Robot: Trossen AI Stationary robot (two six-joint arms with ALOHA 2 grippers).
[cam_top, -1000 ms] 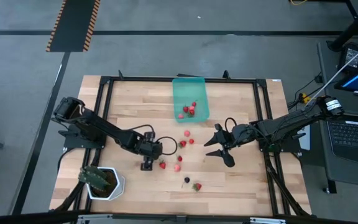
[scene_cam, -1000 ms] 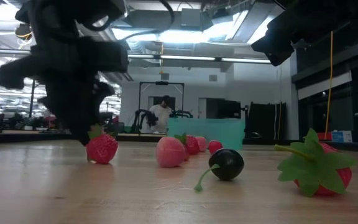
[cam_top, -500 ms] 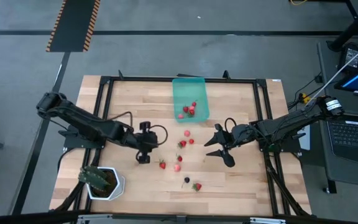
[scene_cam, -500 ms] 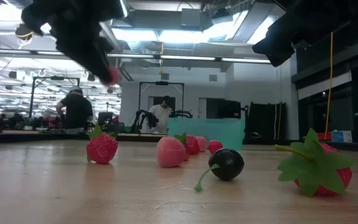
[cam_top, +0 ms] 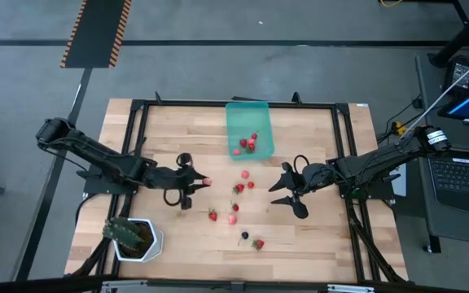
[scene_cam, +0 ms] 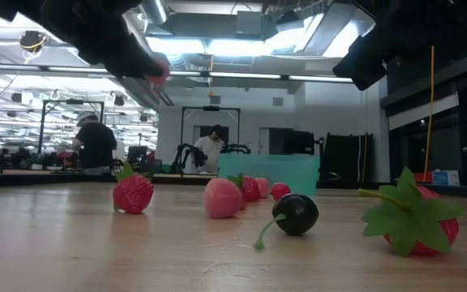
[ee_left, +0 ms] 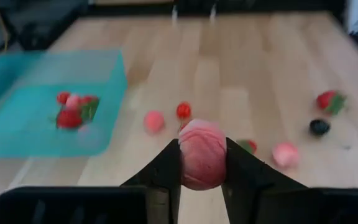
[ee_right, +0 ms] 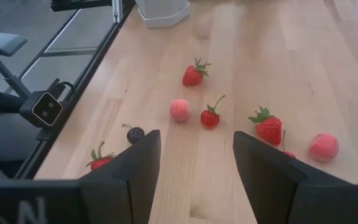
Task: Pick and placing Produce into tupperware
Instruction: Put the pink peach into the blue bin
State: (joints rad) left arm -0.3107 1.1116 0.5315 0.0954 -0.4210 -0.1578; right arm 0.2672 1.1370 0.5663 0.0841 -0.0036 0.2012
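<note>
— The left hand [cam_top: 198, 182]: what has it got?
— Its fingers are clamped on a round pink fruit [ee_left: 202, 154], lifted clear of the worktop [cam_top: 316, 236].
— And the tupperware [cam_top: 248, 122]?
— Ahead of that hand and off to one side, with a few red fruits [cam_top: 247, 144] already lying in it.
— The rest of the produce?
— Loose strawberries [cam_top: 212, 215] lie between the two hands; a dark berry [scene_cam: 295, 214] sits nearer the worktop's front edge.
— The right hand [cam_top: 286, 190]?
— Fingers spread apart, holding nothing, just beside the scattered fruit.
</note>
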